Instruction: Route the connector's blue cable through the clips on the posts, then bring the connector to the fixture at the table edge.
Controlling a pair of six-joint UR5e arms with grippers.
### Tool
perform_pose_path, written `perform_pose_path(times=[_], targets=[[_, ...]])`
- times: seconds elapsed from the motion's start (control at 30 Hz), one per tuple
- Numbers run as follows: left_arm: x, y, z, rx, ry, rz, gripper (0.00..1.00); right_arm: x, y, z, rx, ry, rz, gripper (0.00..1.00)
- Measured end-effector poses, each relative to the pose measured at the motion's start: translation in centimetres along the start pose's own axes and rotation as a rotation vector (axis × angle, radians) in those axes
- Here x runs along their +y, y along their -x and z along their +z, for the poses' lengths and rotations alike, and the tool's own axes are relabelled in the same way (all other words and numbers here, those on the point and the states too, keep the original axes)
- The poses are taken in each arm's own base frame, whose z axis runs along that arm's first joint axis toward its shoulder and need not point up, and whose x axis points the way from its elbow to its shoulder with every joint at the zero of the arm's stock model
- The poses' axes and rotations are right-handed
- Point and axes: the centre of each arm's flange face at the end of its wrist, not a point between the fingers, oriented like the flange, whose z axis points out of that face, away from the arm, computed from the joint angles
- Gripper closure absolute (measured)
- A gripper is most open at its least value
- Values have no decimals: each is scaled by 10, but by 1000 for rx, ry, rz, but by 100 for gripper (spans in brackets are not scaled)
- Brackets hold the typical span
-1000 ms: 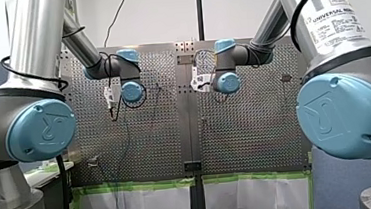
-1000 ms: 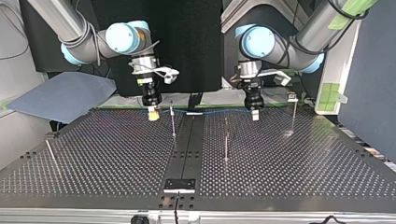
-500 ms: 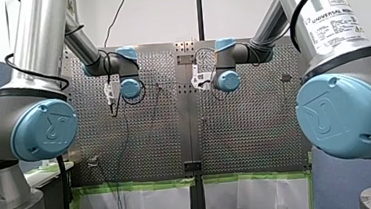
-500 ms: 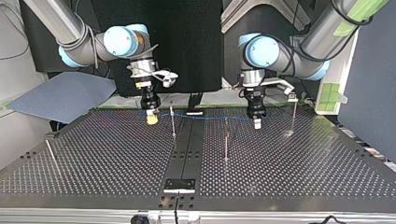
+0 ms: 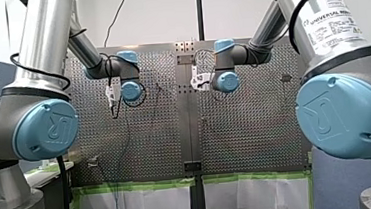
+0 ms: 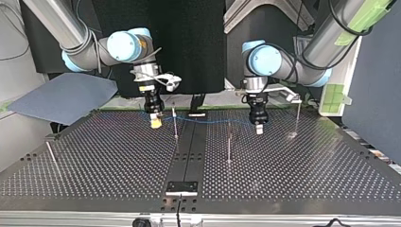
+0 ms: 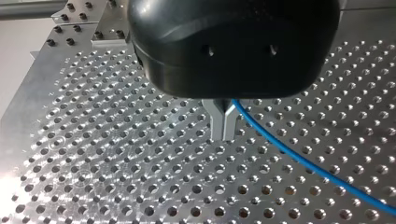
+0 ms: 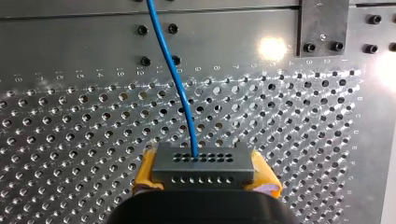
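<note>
Routing looks to be the step: my right gripper [image 6: 155, 122] clamps the connector [image 8: 203, 169], my left gripper [image 7: 224, 126] is pinched on the cable [image 7: 299, 158] strung between them, and next I should guide that span onto the post [image 6: 175, 124] just beside my right gripper.

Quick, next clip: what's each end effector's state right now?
Left end effector: closed on the blue cable.
Right end effector: closed on the connector, held between its yellow pads.
</note>
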Motion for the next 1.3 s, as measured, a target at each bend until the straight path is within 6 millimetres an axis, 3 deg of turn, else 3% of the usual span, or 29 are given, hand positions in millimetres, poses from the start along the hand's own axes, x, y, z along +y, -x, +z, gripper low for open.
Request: perform_pose_path(times=[0.37,0.63,0.9,1.3], targets=[[2,3,9,-8,-12,-2,100,2,1,8,4,3,3,100],[-4,-10,25,19,-21,11,100,5,9,20,-1,6,3,100],[-5,0,40,-4,-20,0,100,11,9,29,5,10,2,100],[-9,-13,58,20,-36,8,100,18,35,56,-31,14,-8,100]])
